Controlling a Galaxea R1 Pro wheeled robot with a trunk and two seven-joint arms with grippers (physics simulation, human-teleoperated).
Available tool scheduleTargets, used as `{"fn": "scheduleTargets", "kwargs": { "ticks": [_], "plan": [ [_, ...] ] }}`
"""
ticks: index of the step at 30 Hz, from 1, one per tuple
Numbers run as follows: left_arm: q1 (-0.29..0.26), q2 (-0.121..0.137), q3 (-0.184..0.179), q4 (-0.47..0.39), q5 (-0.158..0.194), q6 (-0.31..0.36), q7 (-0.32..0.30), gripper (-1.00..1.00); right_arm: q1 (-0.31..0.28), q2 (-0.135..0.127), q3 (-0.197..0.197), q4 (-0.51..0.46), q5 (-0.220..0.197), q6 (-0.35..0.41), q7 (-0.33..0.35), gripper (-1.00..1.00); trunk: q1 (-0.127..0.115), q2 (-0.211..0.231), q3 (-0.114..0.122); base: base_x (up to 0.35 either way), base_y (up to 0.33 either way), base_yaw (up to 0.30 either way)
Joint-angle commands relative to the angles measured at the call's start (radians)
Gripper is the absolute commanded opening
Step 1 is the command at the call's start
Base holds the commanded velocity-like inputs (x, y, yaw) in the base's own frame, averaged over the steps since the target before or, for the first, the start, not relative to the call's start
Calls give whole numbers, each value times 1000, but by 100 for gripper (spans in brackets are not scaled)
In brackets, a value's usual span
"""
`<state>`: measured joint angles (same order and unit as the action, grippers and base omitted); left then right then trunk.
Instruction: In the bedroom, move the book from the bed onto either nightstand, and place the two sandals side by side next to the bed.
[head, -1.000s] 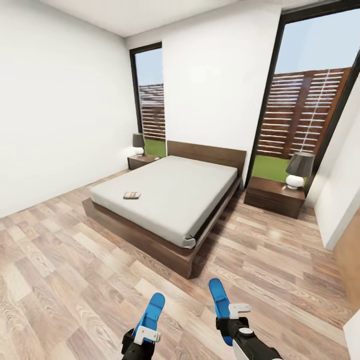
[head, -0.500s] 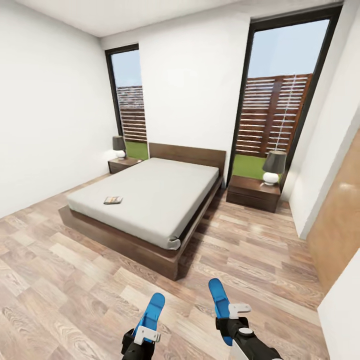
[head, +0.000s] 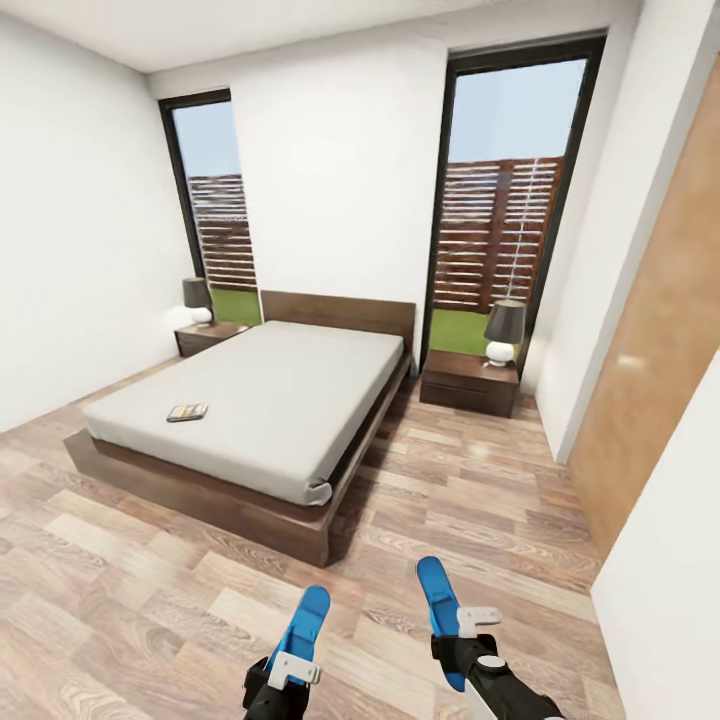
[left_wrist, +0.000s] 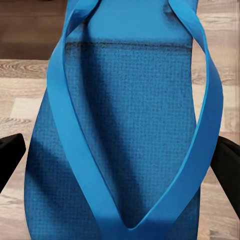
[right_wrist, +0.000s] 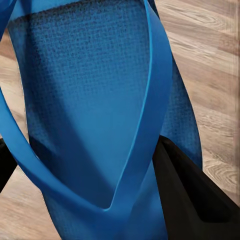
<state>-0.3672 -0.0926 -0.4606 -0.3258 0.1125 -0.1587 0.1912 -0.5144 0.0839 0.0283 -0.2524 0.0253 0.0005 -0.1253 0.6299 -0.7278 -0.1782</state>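
In the head view each gripper holds a bright blue sandal above the plank floor: my left gripper (head: 283, 668) is shut on one sandal (head: 304, 618) and my right gripper (head: 462, 633) on the other sandal (head: 436, 595). Up close, the left sandal (left_wrist: 125, 130) sits between two black fingers (left_wrist: 227, 165), and the right sandal (right_wrist: 90, 115) rests against a black finger (right_wrist: 185, 190). Ahead stands the bed (head: 250, 395) with the book (head: 187, 412) lying near its left edge. One nightstand (head: 470, 382) flanks the bed on the right and another nightstand (head: 205, 337) on the left.
A grey-shaded lamp (head: 503, 332) stands on the right nightstand and another lamp (head: 198, 299) on the left one. Tall windows (head: 500, 210) show a slatted fence. A brown wooden panel (head: 650, 370) and a white wall close the right side. Open plank floor (head: 470, 490) lies beside the bed.
The whole view has swung rightward: bed, nightstands and windows slid left in the picture and more of the brown panel came into sight. Both grippers still hold their sandals in the same pose.
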Motion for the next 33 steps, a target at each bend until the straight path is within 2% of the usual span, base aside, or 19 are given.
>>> {"fn": "scheduleTargets", "kwargs": {
  "ticks": [1,9,23,33],
  "plan": [
    [-1,1,-9,1,10,-4,7,-100,-1,0,2,1,-1,-1,-5,-100,0,-1,-1,0,0,-230],
    [-1,1,-9,1,10,-4,7,-100,-1,0,2,1,-1,-1,-5,-100,0,-1,4,0,0,-196],
    [-1,1,-9,1,10,-4,7,-100,-1,0,2,1,-1,-1,-5,-100,0,-1,5,12,0,-31],
    [-1,1,-9,1,10,-4,7,-100,-1,0,2,1,-1,-1,-5,-100,0,-1,5,68,0,-236]
  ]
}}
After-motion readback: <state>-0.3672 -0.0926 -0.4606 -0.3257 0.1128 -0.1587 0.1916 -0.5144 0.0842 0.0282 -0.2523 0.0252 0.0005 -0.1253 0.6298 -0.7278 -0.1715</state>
